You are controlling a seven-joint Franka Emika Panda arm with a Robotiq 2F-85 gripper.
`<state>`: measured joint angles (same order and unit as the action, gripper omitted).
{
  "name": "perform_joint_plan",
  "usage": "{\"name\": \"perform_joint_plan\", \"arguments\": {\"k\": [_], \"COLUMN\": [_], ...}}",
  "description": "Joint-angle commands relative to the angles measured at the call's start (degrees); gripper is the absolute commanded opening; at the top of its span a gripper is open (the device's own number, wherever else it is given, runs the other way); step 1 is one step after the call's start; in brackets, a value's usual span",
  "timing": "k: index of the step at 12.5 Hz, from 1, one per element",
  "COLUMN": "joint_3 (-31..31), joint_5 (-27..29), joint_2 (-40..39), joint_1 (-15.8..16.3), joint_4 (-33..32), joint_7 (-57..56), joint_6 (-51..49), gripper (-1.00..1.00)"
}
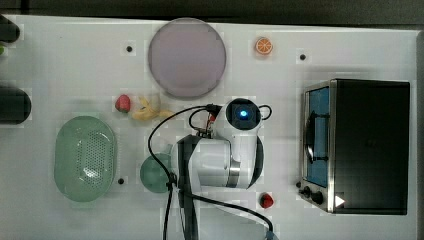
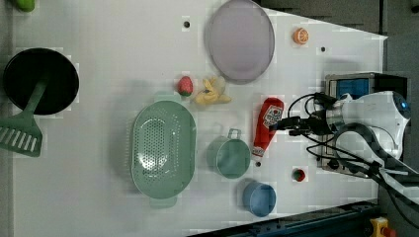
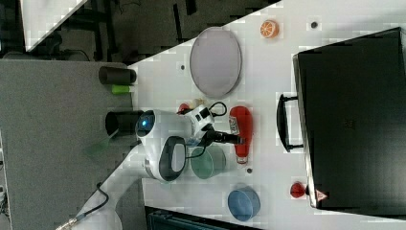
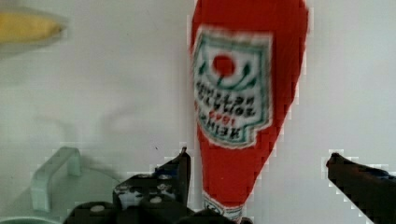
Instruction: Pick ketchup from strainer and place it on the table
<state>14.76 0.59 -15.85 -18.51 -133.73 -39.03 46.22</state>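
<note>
Now your gripper (image 4: 257, 172) stands spread wide, with one finger on each side of the ketchup (image 2: 267, 126) and a clear gap between each finger and the red body. It pinches nothing. The ketchup lies flat on the table (image 2: 99, 49), label up, well apart from the strainer (image 2: 163, 148), which looks empty. In the left view the bottle is between the green cup (image 2: 231, 157) and the oven (image 2: 353, 89), with the cap pointing toward the blue cup (image 2: 259, 198).

I judge that the placing is almost finished, so the step in hand is to leave the bottle without disturbing it. You should keep the fingers wide and go straight up first, not sideways. A side move can push the bottle, and it may roll or slide because it rests on its round side. Check in the wrist view that both fingers are free of the red plastic before you rise.

For room, the open white table is on the left view's upper left, past the banana (image 2: 211, 93) and strawberry (image 2: 185, 85). The oven is near on the left view's right, and the green cup's handle is just beside the bottle. The plate (image 2: 239, 39) is near above it. So up is your safest way out.
</note>
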Motion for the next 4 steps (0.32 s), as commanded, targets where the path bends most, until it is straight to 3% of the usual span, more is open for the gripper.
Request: {"name": "perform_joint_plan", "arguments": {"k": [1, 4], "joint_3": [0.1, -0.2], "joint_5": [0.2, 0.2], "joint_2": [8.5, 15.1], "joint_1": [-0.6, -0.7], "joint_4": [4.7, 9.9], "joint_7": [3.4, 15.7], "joint_6": [-1.9, -12.3], "gripper": [1.00, 1.00]}}
